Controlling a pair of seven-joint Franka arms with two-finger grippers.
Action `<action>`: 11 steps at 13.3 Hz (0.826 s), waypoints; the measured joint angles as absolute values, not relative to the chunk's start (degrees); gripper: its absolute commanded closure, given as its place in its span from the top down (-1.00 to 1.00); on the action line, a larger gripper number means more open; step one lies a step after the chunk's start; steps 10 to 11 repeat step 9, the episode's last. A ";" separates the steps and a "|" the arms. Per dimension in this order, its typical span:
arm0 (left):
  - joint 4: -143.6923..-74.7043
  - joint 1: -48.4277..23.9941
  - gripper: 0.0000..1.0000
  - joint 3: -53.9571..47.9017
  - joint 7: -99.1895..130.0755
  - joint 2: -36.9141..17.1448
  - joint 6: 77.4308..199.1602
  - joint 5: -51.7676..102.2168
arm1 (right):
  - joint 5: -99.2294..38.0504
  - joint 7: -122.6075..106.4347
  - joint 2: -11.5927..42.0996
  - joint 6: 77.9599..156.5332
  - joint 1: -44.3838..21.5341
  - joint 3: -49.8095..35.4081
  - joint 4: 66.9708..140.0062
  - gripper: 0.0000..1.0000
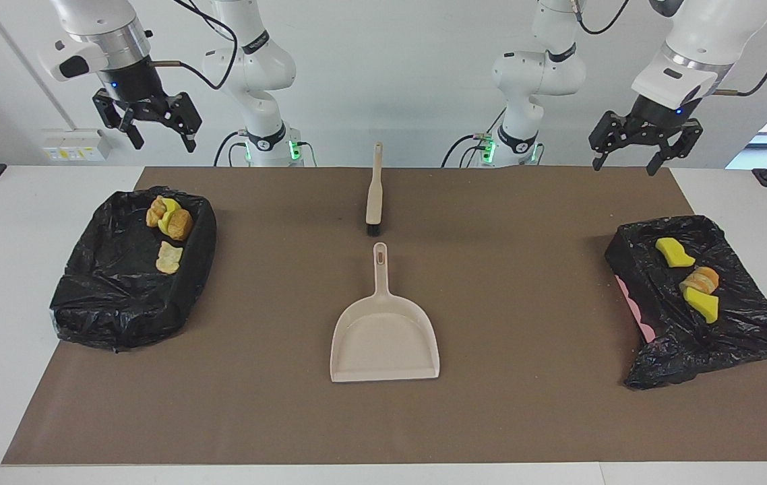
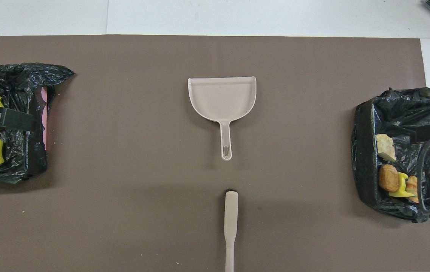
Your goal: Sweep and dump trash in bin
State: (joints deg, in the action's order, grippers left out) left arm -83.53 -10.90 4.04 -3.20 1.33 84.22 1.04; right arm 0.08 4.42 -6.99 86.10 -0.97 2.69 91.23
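The right gripper (image 1: 160,130) hangs with fingers apart above the black-bag-lined bin (image 1: 87,296) holding four yellow and orange-brown trash scraps (image 1: 169,219). The left gripper (image 1: 629,153), fingers likewise apart, hangs above the other black-lined bin (image 1: 747,337) holding three scraps (image 1: 700,286). Between the grippers lie the beige plastic brush (image 1: 375,195) and beige dustpan (image 1: 384,337).
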 measured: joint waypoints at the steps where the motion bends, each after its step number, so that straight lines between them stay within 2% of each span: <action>1: -82.08 -10.85 1.00 4.04 -3.21 1.13 82.42 1.04 | 0.08 4.42 -6.99 86.10 -1.32 3.22 91.23 1.00; 11: -80.66 -10.83 1.00 3.68 -3.23 1.23 79.02 1.04 | 0.08 4.40 -6.99 86.09 -1.92 3.44 91.30 1.00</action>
